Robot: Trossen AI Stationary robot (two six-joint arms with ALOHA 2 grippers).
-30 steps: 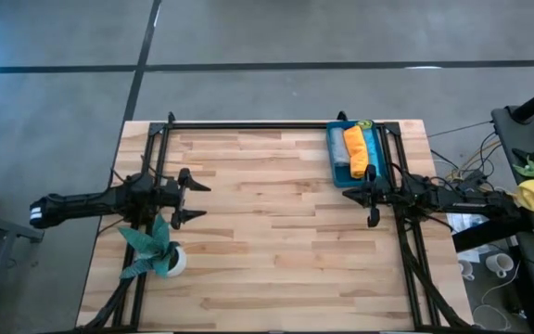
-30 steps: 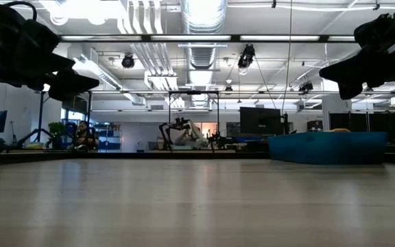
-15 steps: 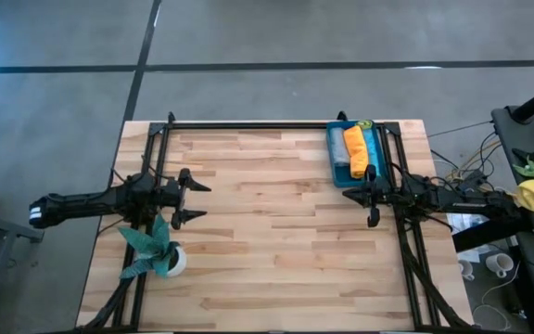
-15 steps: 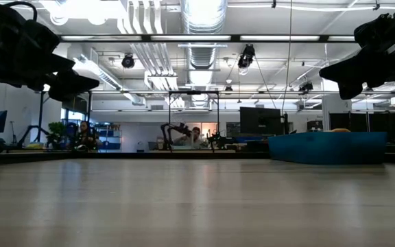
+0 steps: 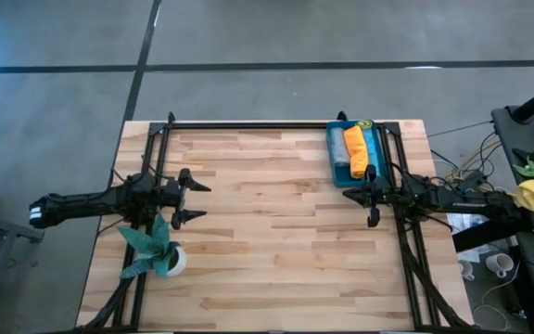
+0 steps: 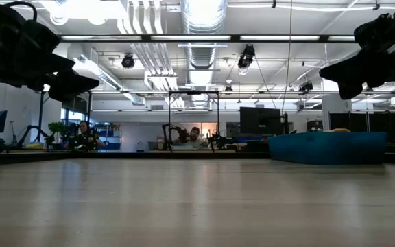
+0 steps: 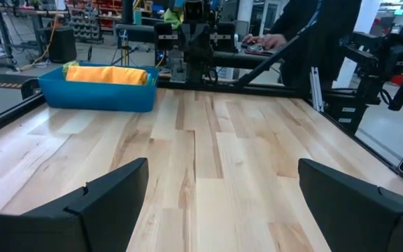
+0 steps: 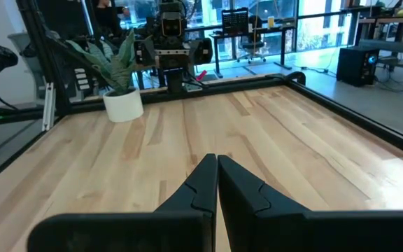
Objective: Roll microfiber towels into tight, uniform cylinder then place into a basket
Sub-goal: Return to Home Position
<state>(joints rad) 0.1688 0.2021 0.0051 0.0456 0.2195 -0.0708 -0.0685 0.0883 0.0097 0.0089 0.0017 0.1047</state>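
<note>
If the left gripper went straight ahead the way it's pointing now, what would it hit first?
Most likely the right gripper, which faces the left gripper across the table. Only bare wood lies between them; the basket sits to one side of that line. Whether their heights match is unclear.

Left dark two-finger hand hovers over the left side of the light wooden desk, fingers spread wide, arm level; right dark two-finger hand hangs over the right side, fingers pressed together, both pointing inward
</note>
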